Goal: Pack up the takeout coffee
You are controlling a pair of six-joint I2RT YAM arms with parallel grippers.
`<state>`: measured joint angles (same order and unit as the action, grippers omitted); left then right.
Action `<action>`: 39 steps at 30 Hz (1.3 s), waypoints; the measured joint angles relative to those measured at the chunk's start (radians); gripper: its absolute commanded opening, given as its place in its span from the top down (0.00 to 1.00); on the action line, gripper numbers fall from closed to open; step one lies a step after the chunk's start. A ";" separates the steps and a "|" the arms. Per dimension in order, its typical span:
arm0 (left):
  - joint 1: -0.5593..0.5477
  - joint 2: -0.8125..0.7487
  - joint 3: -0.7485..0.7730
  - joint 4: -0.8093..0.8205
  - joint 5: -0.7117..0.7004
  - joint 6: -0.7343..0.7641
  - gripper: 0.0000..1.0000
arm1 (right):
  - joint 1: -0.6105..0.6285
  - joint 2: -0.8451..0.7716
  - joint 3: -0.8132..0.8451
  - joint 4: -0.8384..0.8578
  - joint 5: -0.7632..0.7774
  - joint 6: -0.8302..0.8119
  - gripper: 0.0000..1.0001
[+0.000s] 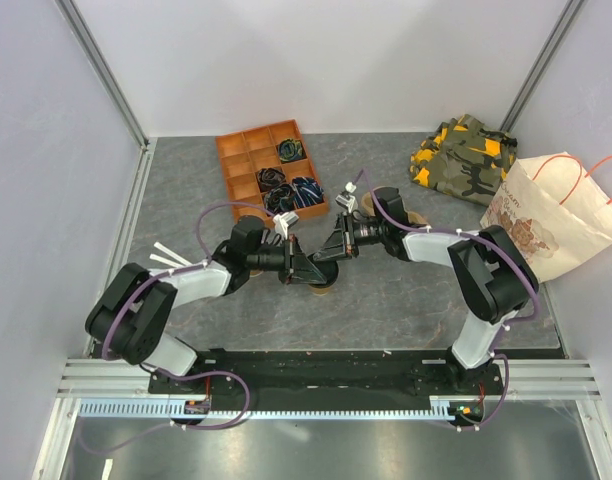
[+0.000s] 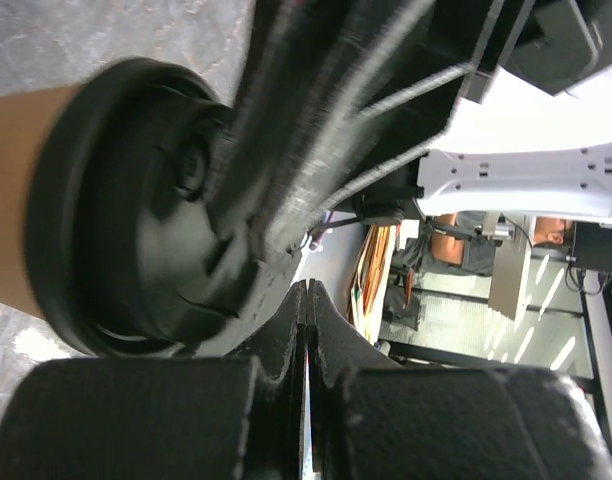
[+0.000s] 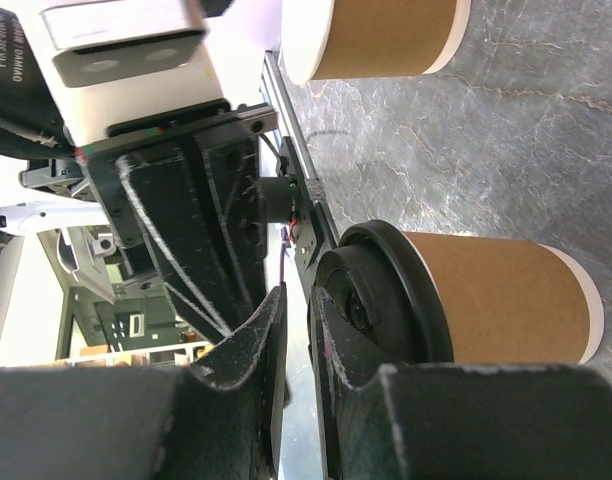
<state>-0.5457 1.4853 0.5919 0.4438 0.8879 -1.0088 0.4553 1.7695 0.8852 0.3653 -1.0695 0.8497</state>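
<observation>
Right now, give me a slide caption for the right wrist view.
Right end effector, nearly shut, beside the black-lidded tan paper coffee cup on a grey stone-patterned table; lidless tan cup beyond.

The takeout coffee is a small cup of tan-brown paper with a white rim at its foot. A round black plastic lid sits on its mouth and closes it; the lid has a raised edge and a sunken middle. The cup stands upright near the middle of the grey desk. In the top view it is mostly hidden, and only part of the black lid and a tan edge show.
</observation>
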 measured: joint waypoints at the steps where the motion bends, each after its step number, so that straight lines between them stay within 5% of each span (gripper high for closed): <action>1: 0.000 0.012 0.004 0.000 -0.002 -0.001 0.98 | 0.000 0.003 0.000 0.001 0.000 0.003 0.78; 26: 0.011 0.073 0.042 -0.041 -0.012 -0.001 0.98 | -0.008 0.065 0.003 0.074 -0.059 0.038 0.77; 32: 0.011 0.073 0.087 -0.054 0.019 0.000 0.87 | -0.008 0.063 0.072 0.023 -0.059 0.025 0.66; 39: 0.006 -0.067 0.153 -0.063 0.049 0.010 0.59 | -0.009 -0.034 0.230 -0.048 -0.081 -0.002 0.49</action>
<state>-0.5392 1.4181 0.7444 0.3805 0.9367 -0.9993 0.4461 1.7359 1.1149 0.3172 -1.1503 0.8482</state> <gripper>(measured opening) 0.280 0.428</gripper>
